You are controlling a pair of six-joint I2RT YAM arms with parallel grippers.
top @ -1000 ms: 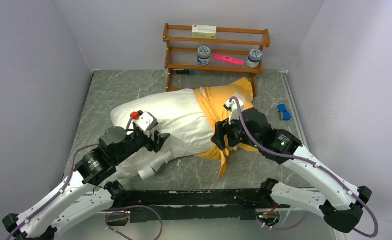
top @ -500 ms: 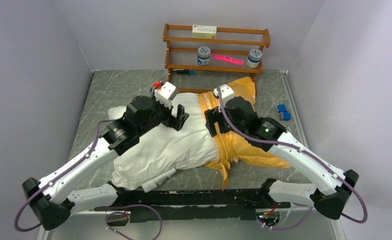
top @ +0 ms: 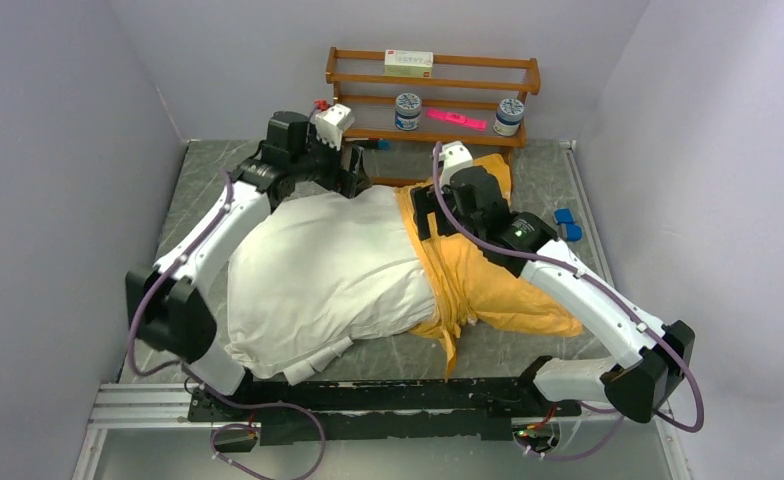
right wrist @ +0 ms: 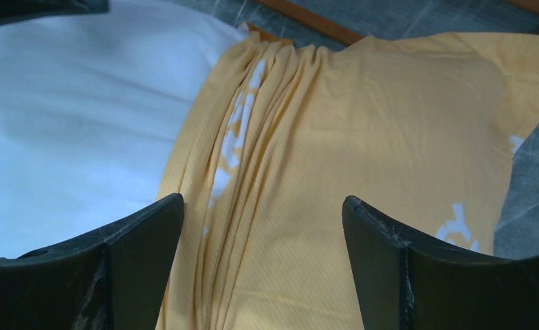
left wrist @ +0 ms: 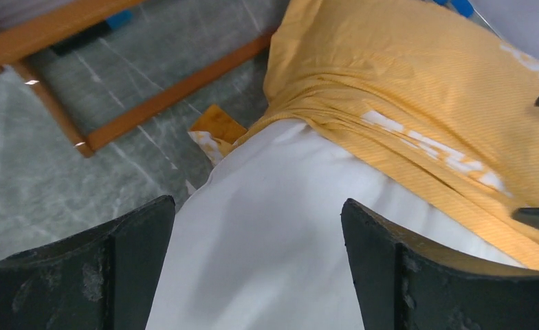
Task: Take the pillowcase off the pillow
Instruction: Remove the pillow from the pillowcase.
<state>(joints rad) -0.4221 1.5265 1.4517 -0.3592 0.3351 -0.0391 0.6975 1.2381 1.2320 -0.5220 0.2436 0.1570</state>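
Note:
The white pillow (top: 328, 270) lies across the table, its right end still inside the orange-yellow pillowcase (top: 488, 290), which is bunched in folds at the opening. White lettering shows on the pillowcase (right wrist: 363, 124). My left gripper (top: 353, 180) hovers open over the pillow's far edge, and only white pillow (left wrist: 273, 227) shows between its jaws (left wrist: 258, 205). My right gripper (top: 421, 215) is open above the pillowcase's gathered edge, holding nothing (right wrist: 263, 201). The pillow's right end is hidden under the fabric.
A wooden shelf (top: 433, 100) stands at the back, close behind both grippers, holding two jars, a pink marker and a box. Its lower rail (left wrist: 170, 93) is near the left gripper. Two blue blocks (top: 566, 224) lie at the right. Grey walls enclose the table.
The left arm swung from the pillow's near corner to its far edge and opened. The right gripper moved back toward the shelf and opened wider. The pillowcase now lies spread flatter.

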